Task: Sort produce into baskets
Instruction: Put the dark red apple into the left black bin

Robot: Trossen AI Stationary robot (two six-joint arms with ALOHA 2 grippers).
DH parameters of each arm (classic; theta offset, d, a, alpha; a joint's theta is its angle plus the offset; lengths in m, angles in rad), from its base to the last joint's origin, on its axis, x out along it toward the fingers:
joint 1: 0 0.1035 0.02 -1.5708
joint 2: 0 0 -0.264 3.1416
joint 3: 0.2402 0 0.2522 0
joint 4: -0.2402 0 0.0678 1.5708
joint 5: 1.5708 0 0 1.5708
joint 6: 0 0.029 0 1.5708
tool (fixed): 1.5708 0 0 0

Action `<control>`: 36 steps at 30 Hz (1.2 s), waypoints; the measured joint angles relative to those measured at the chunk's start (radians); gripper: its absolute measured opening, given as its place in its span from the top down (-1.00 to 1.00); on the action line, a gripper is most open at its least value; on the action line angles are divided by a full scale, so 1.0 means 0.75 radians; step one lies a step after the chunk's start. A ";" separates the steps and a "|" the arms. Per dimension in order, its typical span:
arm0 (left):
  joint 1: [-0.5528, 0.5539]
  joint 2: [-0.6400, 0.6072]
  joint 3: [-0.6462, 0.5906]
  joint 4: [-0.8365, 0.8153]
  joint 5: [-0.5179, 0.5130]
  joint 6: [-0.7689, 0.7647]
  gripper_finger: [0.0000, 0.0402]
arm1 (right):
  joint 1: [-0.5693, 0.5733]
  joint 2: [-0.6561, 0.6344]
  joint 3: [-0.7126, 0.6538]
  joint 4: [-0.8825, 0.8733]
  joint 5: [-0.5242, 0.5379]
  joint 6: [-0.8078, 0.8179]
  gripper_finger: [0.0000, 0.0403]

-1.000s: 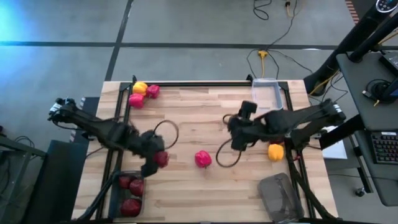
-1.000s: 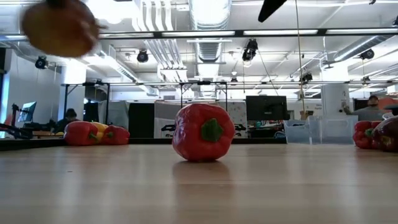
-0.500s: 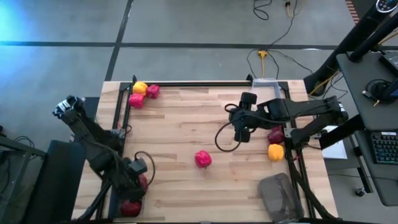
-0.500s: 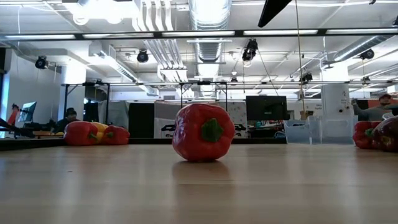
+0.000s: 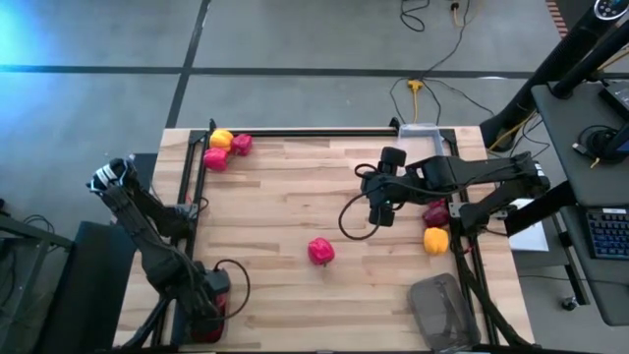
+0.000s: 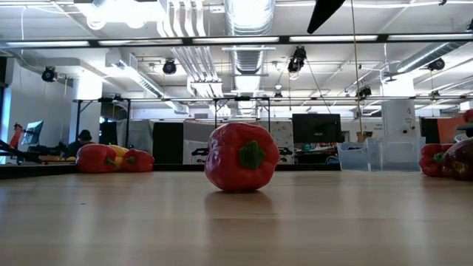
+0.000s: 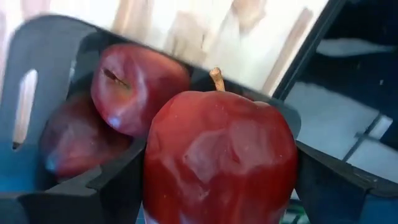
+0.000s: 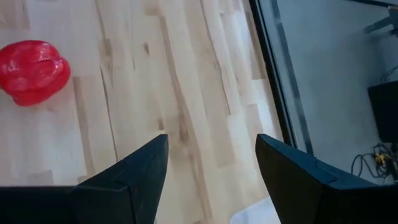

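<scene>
While the left hand (image 7: 217, 205) pinches a dark red apple (image 7: 221, 165) over the dark basket (image 7: 37, 93) at the desk's near-left corner, its rigid, smooth, probably slippery skin demands a widest-girth grip; the right hand (image 8: 208, 177) hangs spread above mid-desk.

A light wooden tabletop (image 5: 295, 197) was seen, bounded by a black metal frame (image 5: 324, 132). Beyond its far edge, a yellow plug (image 5: 415, 87) with dark cables (image 5: 432, 59) lay on the grey concrete floor (image 5: 295, 49). A black desk with a keyboard (image 5: 607, 234) stood at the right. In the low view, ceiling ducts (image 6: 247, 18), a dark monitor (image 6: 316, 127) and a seated person (image 6: 83, 139) were visible in the room behind.
</scene>
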 joint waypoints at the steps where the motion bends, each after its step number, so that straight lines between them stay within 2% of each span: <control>1: 0.000 0.000 0.000 -0.004 0.039 0.009 -0.60 | 0.000 0.000 0.000 0.000 -0.002 0.022 -0.16; 6: 0.000 -0.005 -0.003 -0.083 0.176 0.008 -0.60 | 0.012 0.000 -0.006 0.006 -0.135 0.176 -0.16; 14: 0.007 -0.004 -0.046 -0.139 0.119 0.017 -0.60 | 0.127 0.002 -0.137 0.060 -0.164 0.230 -0.15; 16: 0.009 -0.004 -0.069 -0.119 0.183 0.013 -0.66 | 0.151 0.002 -0.163 0.062 -0.165 0.231 -0.15; 20: 0.022 -0.004 -0.114 -0.102 0.321 -0.005 -0.91 | 0.204 -0.005 -0.185 0.064 -0.162 0.188 -0.15; 25: 0.061 -0.005 -0.060 -0.112 0.455 -0.024 -0.79 | 0.270 -0.018 -0.186 0.101 -0.151 0.181 -0.12; 28: 0.061 -0.009 0.028 -0.099 0.461 -0.036 -0.76 | 0.305 -0.017 -0.216 0.235 -0.151 0.214 -0.11; 31: 0.062 -0.009 0.117 -0.144 0.444 -0.068 -0.77 | 0.325 -0.001 -0.297 0.478 -0.168 0.298 -0.13; 35: 0.061 -0.009 0.237 -0.233 0.323 -0.177 -0.77 | 0.351 0.039 -0.359 0.704 -0.353 0.248 -0.15; 36: 0.061 -0.009 0.261 -0.246 0.292 -0.199 -0.77 | 0.368 0.041 -0.359 0.739 -0.356 0.244 -0.15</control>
